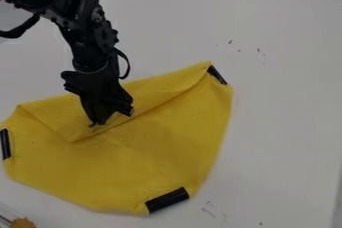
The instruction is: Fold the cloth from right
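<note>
The cloth [160,147] lies on the table [287,97], my gripper [112,118] is at the cloth's flap [57,114], wide or narrow I cannot tell, and lifting with that flap snagged could drag it open.

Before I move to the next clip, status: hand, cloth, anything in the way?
Hand at the flap's lower edge. Cloth partly folded. Brown thing lower left, off the cloth, likely no obstacle.

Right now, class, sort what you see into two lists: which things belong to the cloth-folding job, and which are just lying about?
Job:
- yellow cloth, partly folded
- black strips at its edges
- claw, over the cloth

Lying about:
- orange-brown object, lower left corner
</note>
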Controlling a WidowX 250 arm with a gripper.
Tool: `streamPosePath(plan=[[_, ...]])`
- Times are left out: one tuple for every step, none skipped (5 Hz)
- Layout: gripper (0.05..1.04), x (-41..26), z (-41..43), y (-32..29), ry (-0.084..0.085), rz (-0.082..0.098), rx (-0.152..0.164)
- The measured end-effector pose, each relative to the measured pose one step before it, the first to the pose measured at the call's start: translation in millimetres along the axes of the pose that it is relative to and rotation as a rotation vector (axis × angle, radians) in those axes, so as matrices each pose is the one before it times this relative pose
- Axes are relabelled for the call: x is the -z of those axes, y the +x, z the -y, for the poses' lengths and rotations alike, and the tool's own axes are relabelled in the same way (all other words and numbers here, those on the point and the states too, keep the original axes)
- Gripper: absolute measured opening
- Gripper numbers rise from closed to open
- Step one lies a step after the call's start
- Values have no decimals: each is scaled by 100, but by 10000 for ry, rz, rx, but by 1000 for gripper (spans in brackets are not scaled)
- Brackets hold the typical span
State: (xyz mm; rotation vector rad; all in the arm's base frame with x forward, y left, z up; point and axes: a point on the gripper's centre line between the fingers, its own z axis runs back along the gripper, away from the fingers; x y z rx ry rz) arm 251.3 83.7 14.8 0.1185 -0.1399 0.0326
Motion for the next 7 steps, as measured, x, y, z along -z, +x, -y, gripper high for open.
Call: streamPosePath(plan=[[478, -820, 843, -549, -273, 17, -26], [786, -494, 1062, -1246, -339, -266, -253], [1005, -602, 1093, -1040, -550, -234, -320], [1007, -162, 2040, -1152, 53, -37, 20], [1001, -560, -211, -19, 1118, -232, 520], [1001, -429, -145, 240, 575, 184, 110], [1001, -33, -2, 211, -3, 140, -225]])
